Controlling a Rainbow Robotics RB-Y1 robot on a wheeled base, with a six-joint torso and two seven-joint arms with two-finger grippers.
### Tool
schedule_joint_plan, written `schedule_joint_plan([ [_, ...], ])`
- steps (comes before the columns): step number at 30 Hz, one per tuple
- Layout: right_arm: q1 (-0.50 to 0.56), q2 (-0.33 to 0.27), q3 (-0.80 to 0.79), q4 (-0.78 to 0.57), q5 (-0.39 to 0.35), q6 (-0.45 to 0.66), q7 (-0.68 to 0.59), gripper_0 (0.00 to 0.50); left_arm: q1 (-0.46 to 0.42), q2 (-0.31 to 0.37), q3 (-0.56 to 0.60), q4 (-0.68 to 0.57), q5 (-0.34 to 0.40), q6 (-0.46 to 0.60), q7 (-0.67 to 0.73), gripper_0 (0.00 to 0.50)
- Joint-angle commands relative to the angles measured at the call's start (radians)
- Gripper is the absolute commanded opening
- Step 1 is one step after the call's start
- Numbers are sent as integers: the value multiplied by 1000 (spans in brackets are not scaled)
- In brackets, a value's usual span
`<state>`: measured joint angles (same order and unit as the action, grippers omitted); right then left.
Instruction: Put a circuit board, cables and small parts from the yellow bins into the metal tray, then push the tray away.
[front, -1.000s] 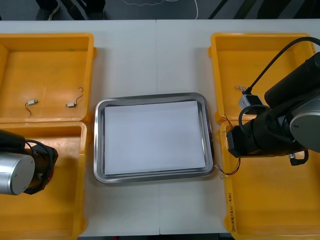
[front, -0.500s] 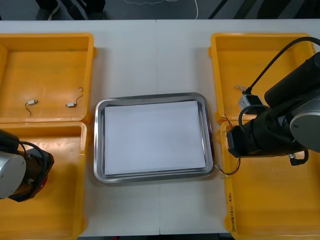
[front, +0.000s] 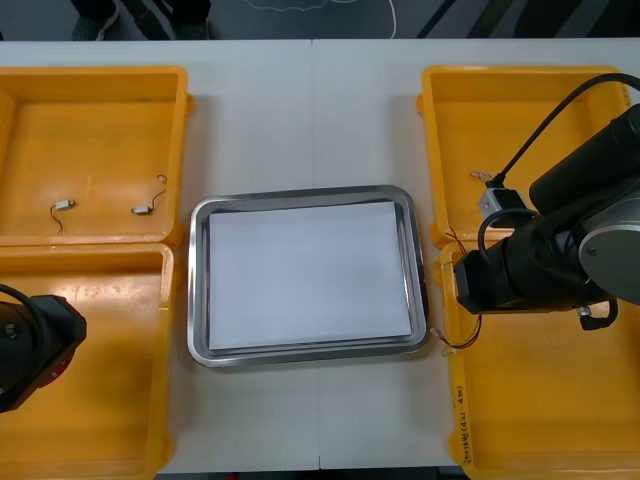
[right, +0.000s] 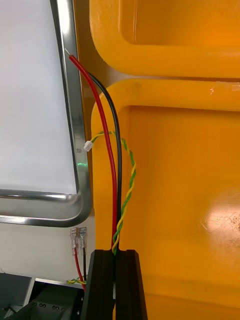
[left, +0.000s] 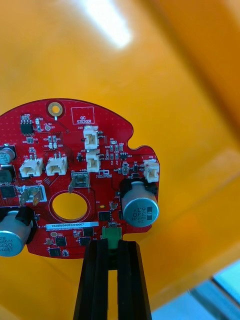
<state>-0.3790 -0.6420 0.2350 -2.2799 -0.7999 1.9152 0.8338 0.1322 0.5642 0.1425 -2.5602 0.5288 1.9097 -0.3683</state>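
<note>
Across the tabletop (front: 300, 110), neither the yellow bins (front: 120, 420) nor the tray (front: 300, 193) have shifted, and the tray's white inside is still bare. What has changed is the left arm (front: 30, 350). Over the last second it has risen and turned, so a dark end now shows over the near left bin where a silver wrist showed before. The right arm (front: 540, 270) has not moved and lies across the near right bin's inner wall.

The left hand (left: 111, 250) is clamped on the rim of the round red circuit board (left: 75, 160). The board stands out ahead of the fingers with the bin floor behind it, so I judge it lifted clear. The right hand (right: 115, 260) is pinched on the cables (right: 116, 165), a red and black pair and a twisted yellow and green one. They run straight out from the fingers along the bin's wall, and the red tip reaches the tray's rim. Two small parts (front: 63, 206) lie in the far left bin, well away from either hand.

Both pickups look made, but nothing is in the tray yet. The carry comes next.
</note>
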Motion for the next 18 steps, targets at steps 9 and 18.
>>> schedule_joint_plan([
  [9,-29,7,12,-9,13,5,44,0,-8,43,167,-58,195,10,-420,0],
  [18,-29,8,12,-9,8,5,44,0,-114,52,91,-58,215,10,-500,0],
])
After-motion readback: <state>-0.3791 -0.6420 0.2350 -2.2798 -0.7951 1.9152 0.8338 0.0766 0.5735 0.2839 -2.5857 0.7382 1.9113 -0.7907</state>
